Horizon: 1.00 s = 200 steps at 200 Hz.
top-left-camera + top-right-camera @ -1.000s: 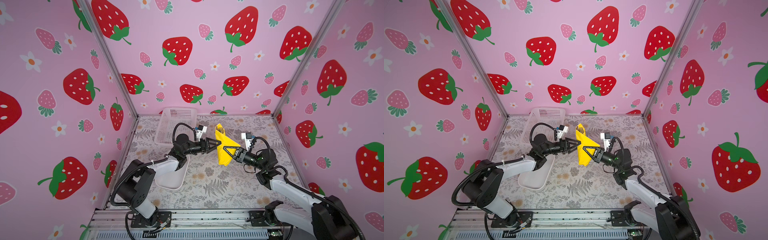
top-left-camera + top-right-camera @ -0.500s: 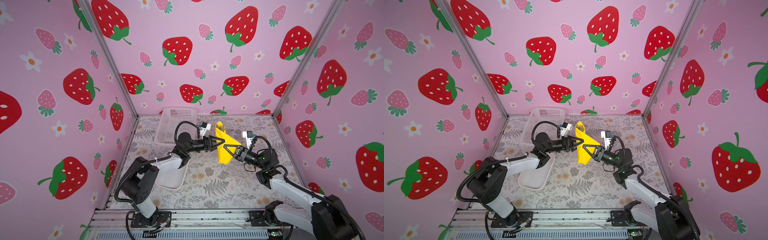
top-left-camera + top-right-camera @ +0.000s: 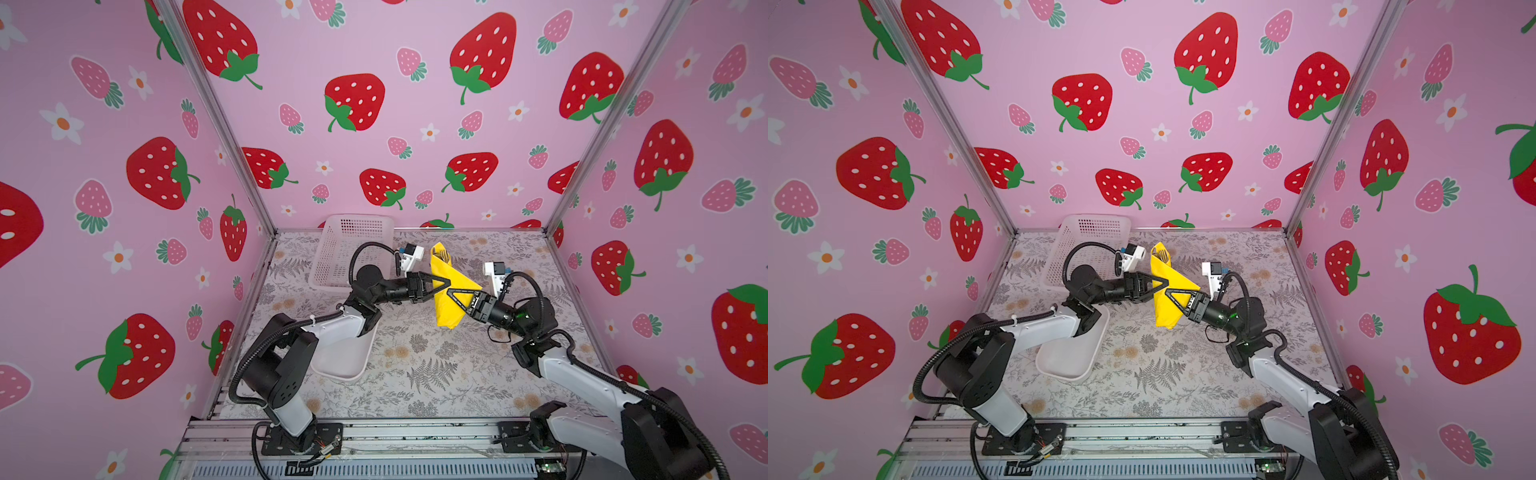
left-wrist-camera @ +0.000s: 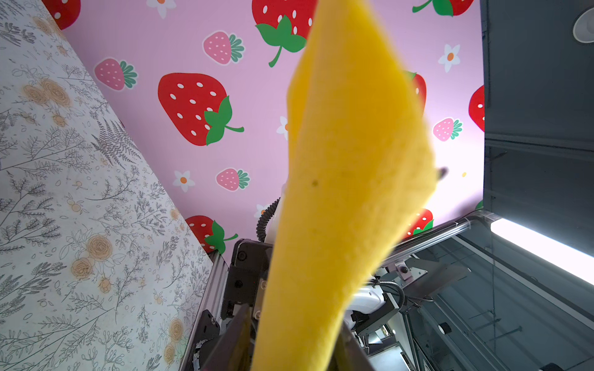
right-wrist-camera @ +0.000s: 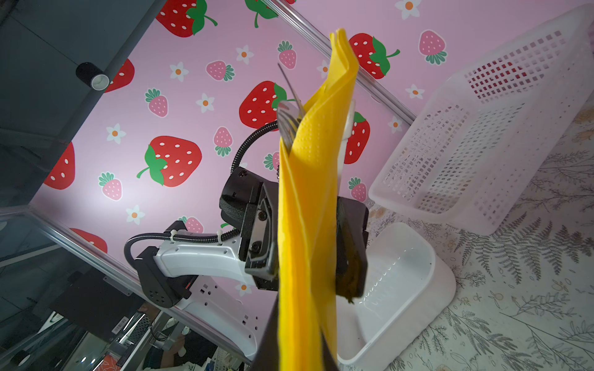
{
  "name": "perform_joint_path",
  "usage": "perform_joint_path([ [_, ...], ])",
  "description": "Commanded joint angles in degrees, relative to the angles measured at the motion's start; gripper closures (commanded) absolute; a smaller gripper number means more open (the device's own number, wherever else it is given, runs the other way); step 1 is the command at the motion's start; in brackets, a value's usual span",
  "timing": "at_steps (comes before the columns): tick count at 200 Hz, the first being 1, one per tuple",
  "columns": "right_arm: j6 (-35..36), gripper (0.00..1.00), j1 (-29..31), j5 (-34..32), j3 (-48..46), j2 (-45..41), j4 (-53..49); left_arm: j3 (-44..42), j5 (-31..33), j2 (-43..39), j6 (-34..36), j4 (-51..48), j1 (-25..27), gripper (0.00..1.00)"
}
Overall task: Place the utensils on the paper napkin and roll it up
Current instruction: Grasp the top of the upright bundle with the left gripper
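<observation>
Right gripper (image 3: 451,293) clamped on napkin (image 3: 446,316), rolled, off the bench (image 3: 415,353). Left gripper (image 3: 438,289) faces it, jaws straddling the same roll, against both sides (firm grip or not: can't tell). Utensils (image 5: 289,125) inside, tips poking out the end above both grippers.

matt ppr napkin (image 5: 308,208), shiny mtl fork (image 5: 289,125)

Robot lab booth: strawberry-print walls (image 3: 415,50), aluminium frame post (image 3: 226,137), slotted base rail (image 3: 415,432).
</observation>
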State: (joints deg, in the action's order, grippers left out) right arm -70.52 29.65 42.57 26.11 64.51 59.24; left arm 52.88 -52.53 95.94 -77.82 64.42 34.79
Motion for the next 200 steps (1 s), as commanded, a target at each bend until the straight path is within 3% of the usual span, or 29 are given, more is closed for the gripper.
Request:
perform_joint_path([
  [1,-0.77,0.91,-0.11,-0.03,1.5,-0.13,4.52,2.56,-0.56,0.01,-1.72,5.09,0.34,0.65],
  [200,-0.32,0.91,-0.22,-0.99,1.8,0.05,3.69,2.31,0.89,0.48,-2.84,7.12,0.37,0.9],
])
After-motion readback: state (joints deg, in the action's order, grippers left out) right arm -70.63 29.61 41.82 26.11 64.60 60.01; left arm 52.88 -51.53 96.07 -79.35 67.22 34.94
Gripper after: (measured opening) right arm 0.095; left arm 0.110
